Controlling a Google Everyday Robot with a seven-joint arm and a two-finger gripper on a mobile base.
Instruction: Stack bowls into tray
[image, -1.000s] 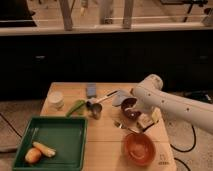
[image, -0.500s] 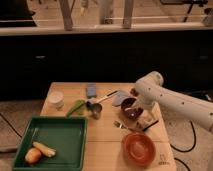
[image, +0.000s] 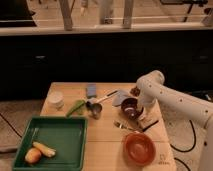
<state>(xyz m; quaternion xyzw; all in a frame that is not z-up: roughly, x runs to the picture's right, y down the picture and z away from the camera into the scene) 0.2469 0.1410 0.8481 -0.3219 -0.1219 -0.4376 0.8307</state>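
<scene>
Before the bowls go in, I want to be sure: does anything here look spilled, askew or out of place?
Nothing is spilled or tipped. One oddity: the tray already holds two food-like pieces in its near left corner. The gripper is at the maroon bowl; the orange bowl sits upright nearer the front.

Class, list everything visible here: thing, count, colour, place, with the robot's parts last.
table: one, light wood, centre
tray: one, dark green, table's front left
maroon bowl: one, dark maroon, right of centre
orange bowl: one, orange-red, front right
white cup: one, white, back left
metal cup: one, silver, middle
green item: one, green, beside metal cup
food pieces: two, orange and yellow, inside tray
arm: one, white, right side
hand: one, colour unclear, at maroon bowl's right edge
</scene>
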